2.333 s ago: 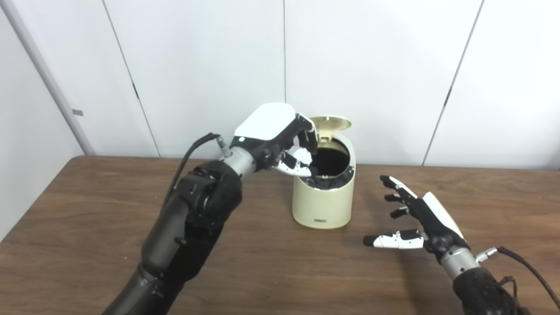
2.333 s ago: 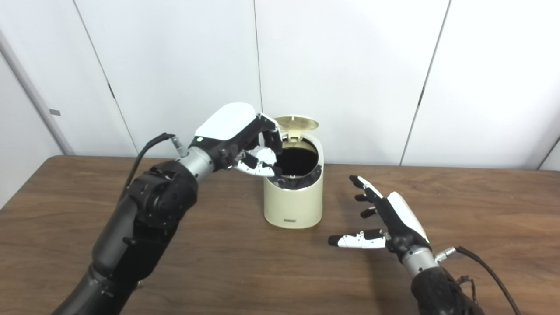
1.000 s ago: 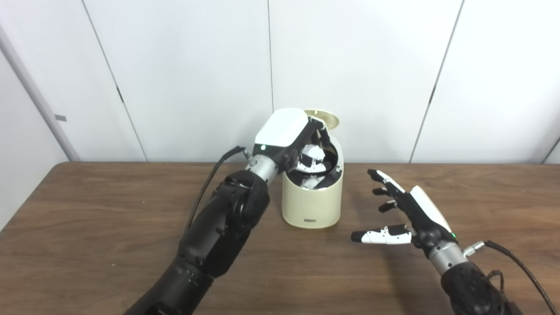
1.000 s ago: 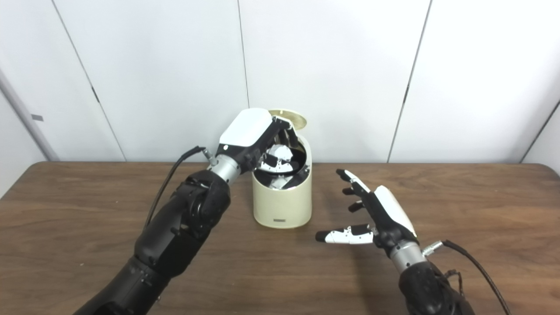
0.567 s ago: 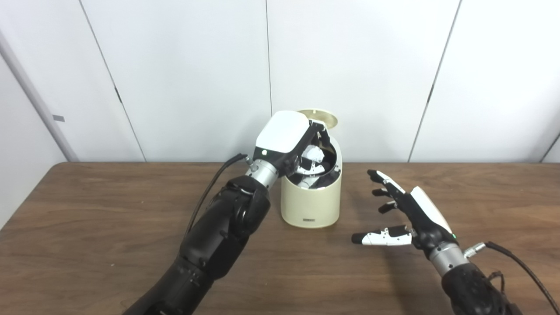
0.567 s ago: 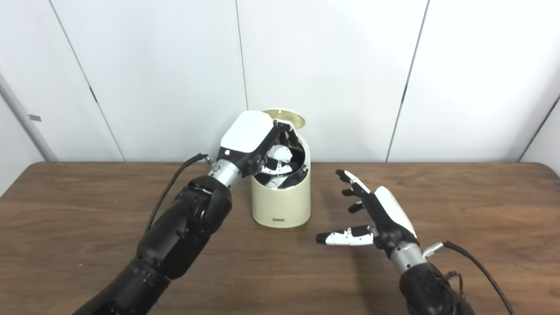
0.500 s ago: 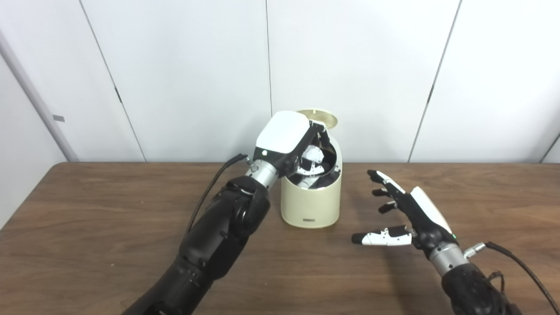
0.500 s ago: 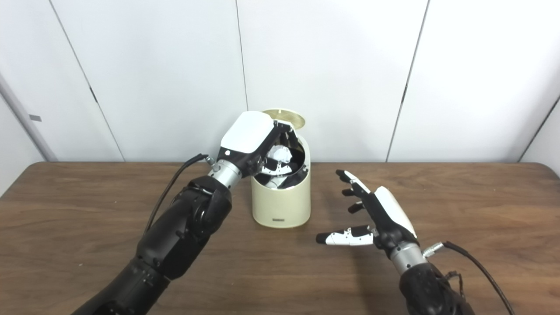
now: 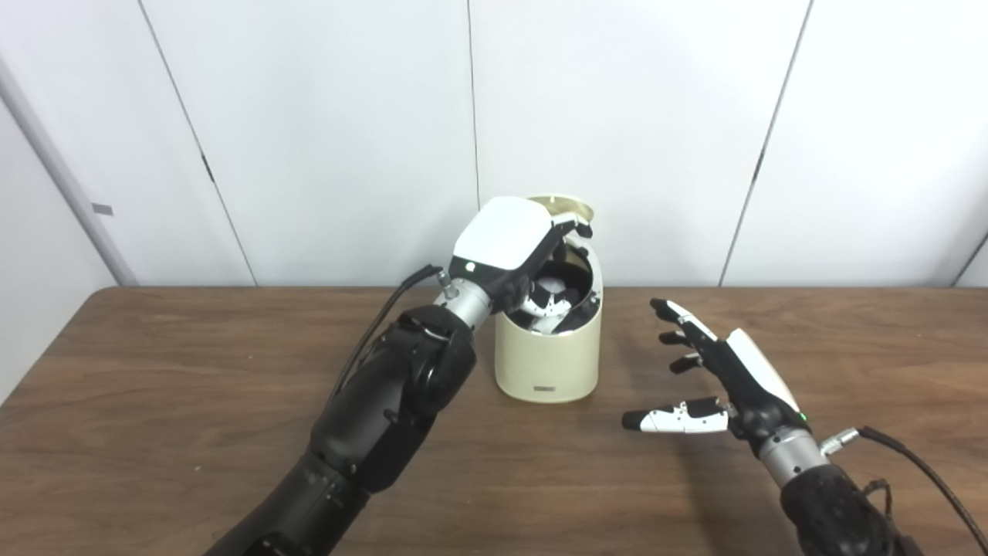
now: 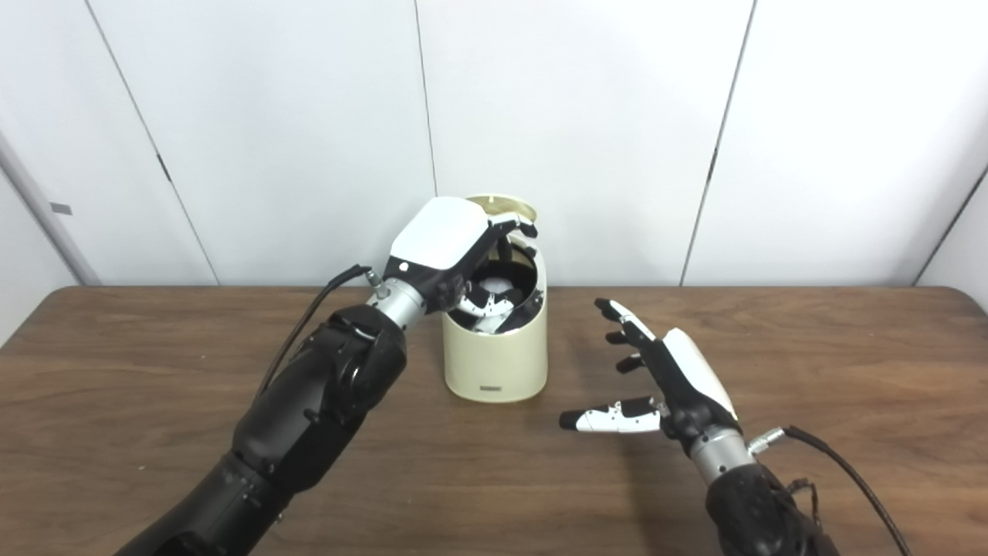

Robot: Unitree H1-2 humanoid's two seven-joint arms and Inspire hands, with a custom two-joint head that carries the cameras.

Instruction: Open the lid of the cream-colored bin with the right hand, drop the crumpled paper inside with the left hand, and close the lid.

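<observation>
One bin (image 9: pixel 548 359), one lid (image 9: pixel 570 206), one crumpled paper (image 10: pixel 496 286), two robot hands.

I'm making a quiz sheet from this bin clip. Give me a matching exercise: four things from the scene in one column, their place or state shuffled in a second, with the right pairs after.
Things:
1. left hand
2. right hand
3. lid
4. crumpled paper

Place or state:
A. raised at the back of the bin
B. open above the table, right of the bin, holding nothing
C. inside the bin's opening, just below the fingers
D. over the bin's opening, fingers spread

Pairs: 1-D, 2-B, 3-A, 4-C
</observation>
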